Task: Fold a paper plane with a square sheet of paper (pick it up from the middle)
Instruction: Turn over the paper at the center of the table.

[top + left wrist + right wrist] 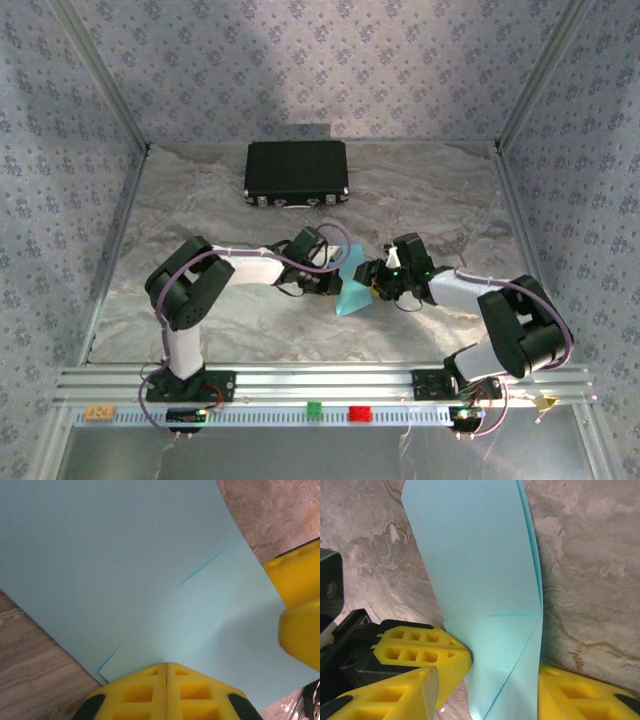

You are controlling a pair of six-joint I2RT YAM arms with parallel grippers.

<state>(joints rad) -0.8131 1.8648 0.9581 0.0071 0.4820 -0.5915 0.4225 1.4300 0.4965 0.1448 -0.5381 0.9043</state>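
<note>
Two hands, one item: square sheet of paper point(352, 292), part-folded, middle of desk point(200, 200), between hands. Left hand point(166, 669): clenched on sheet edge. Right hand point(504, 667): jaws apart, straddling sheet. Risk: sole pinch lets sheet pivot or slip; crease skews.

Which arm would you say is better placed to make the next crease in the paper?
Probably the right: the right tool stands open astride the paper, free to close and press. The left tool is shut on the paper's edge, seemingly holding it steady.
</note>
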